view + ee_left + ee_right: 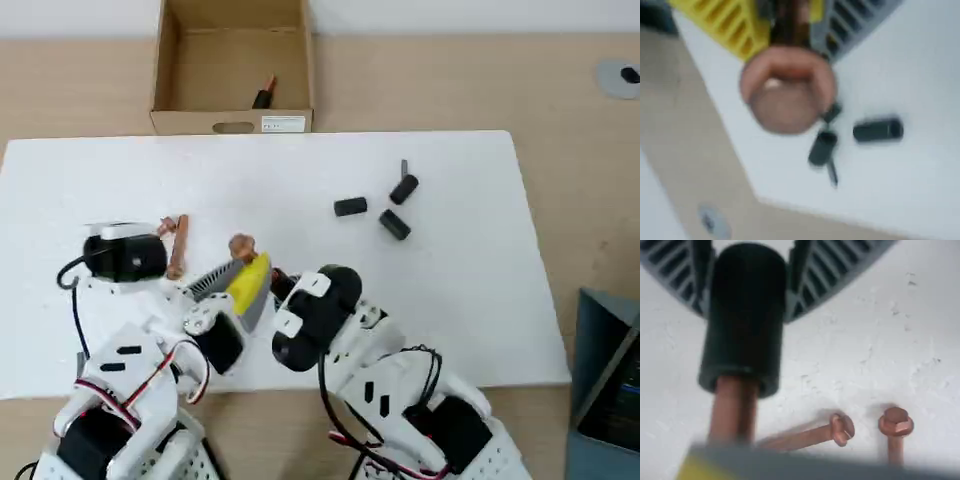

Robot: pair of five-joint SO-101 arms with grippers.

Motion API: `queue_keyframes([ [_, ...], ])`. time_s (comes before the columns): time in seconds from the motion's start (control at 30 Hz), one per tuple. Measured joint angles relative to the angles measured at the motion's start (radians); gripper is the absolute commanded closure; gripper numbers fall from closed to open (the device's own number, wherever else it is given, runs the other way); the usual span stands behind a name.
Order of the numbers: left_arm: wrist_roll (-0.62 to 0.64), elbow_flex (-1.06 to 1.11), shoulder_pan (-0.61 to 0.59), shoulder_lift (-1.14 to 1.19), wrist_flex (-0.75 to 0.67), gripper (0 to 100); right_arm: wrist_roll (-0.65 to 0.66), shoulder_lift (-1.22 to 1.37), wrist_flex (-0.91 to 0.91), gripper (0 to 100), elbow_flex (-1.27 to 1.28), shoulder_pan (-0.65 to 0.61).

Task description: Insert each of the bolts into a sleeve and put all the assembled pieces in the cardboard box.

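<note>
My left gripper (250, 268) (790, 25), with one yellow and one grey finger, is shut on a copper bolt (241, 245) (787, 90) just above the white mat (470, 270). My right gripper (280, 284) (747, 285) is shut on a black sleeve (742, 320). The bolt's shaft (732, 407) enters that sleeve's open end. Two loose bolts (176, 245) (810, 435) (896, 427) lie on the mat to the left. Three loose sleeves (350, 207) (404, 189) (395, 224) (878, 130) lie to the right. The cardboard box (232, 120) at the back holds one assembled piece (264, 92).
A thin dark pin (404, 168) (832, 172) lies beside the sleeves. A grey disc (620, 75) sits on the wooden table at the back right. A dark bin (605, 370) stands off the mat's right edge. The mat's right front is bare.
</note>
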Motion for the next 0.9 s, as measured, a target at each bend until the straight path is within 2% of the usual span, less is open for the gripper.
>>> queue_keyframes([
  [0.27,0.005,0.002,0.014,0.0,0.031,100,0.032,0.0,0.0,98.9,0.0,-0.003],
  [0.4,0.008,0.002,0.0,0.0,0.031,87,0.037,0.0,0.0,98.9,0.0,-0.003],
  [0.5,0.009,0.002,-0.066,-0.003,0.031,80,0.037,0.0,0.0,98.9,0.0,-0.003],
  [0.63,0.009,-0.009,-0.15,-0.003,0.031,80,0.037,0.0,0.0,98.9,0.0,-0.005],
  [0.9,0.011,-0.12,-0.16,-0.003,0.101,81,0.037,0.0,0.0,98.9,0.002,-0.003],
])
